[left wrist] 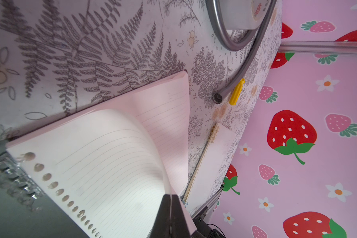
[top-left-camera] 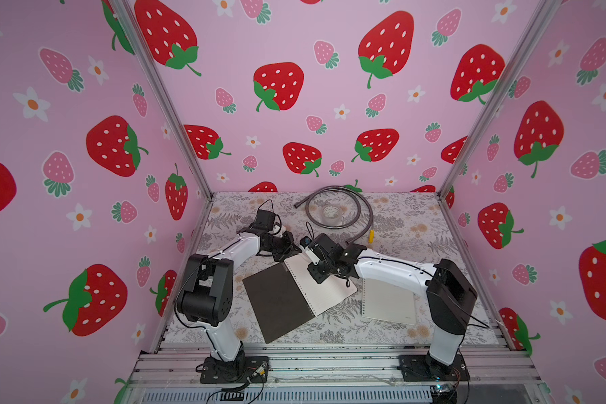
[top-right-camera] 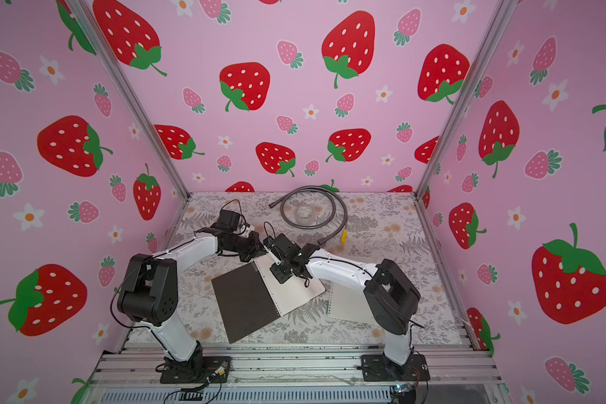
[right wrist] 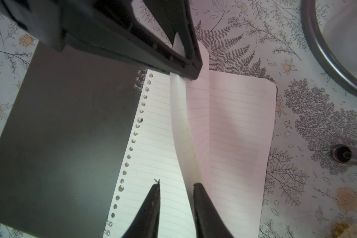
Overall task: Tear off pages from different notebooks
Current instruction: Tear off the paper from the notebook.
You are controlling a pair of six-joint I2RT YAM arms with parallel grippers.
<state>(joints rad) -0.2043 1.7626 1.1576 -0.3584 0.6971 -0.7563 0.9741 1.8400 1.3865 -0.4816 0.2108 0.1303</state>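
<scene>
The dark-covered notebook (top-left-camera: 277, 300) (top-right-camera: 245, 300) lies open mid-table, its cover folded flat to the left. My left gripper (left wrist: 170, 195) (top-left-camera: 288, 253) is shut on the far edge of a lined page (left wrist: 115, 154) (right wrist: 181, 123) and holds it curled up off the stack. The page's punched holes (right wrist: 132, 142) lie beside the cover. My right gripper (right wrist: 176, 185) (top-left-camera: 312, 262) hovers open just above the same page, and the page's raised fold runs to one fingertip (right wrist: 198, 186). The whitish-covered notebook (top-left-camera: 389, 302) (top-right-camera: 350, 304) (left wrist: 214, 156) lies shut under the right arm.
A coiled grey hose (top-left-camera: 340, 210) (right wrist: 322, 51) rings a tape roll (top-left-camera: 331, 213) at the back of the table. A small yellow piece (top-left-camera: 371, 236) (left wrist: 236, 91) lies by the hose's end. Pink strawberry walls close three sides, with a metal rail along the front.
</scene>
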